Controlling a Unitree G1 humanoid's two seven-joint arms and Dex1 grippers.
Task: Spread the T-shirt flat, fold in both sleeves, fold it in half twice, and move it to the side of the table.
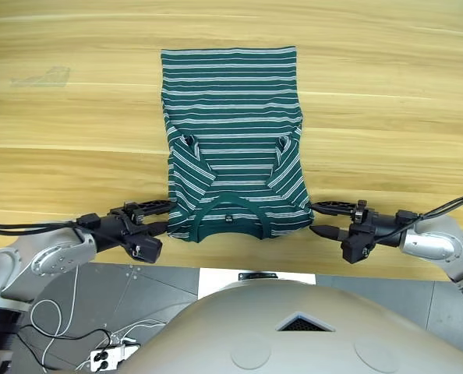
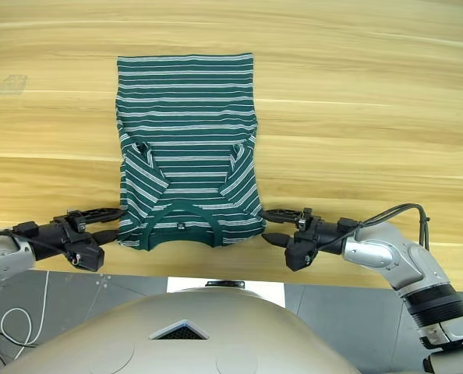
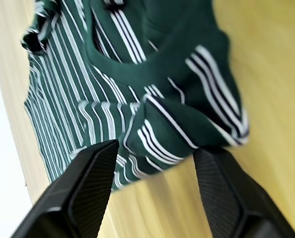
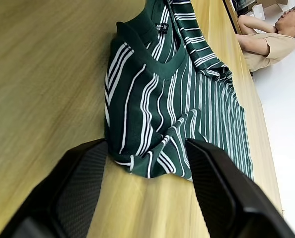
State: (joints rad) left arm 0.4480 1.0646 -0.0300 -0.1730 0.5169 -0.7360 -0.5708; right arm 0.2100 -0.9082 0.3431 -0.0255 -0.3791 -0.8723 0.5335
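Your T-shirt (image 1: 231, 125) lies mid-frame on the counter (image 1: 387, 117), long axis running up from the collar; left gripper (image 1: 166, 216) and right gripper (image 1: 314, 218), jaws apart, flank its lower corners, equally near.

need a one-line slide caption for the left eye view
Sleeves folded in, the striped T-shirt lies on the wooden table; the open left hand and open right hand flank its collar-end corners.

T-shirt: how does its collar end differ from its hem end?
The collar end lies near the table edge, between the open left gripper and right gripper; the hem end lies farther out. The collar end carries the folded-in sleeves and looks layered; the hem end is flat and straight. Both are green with white stripes.
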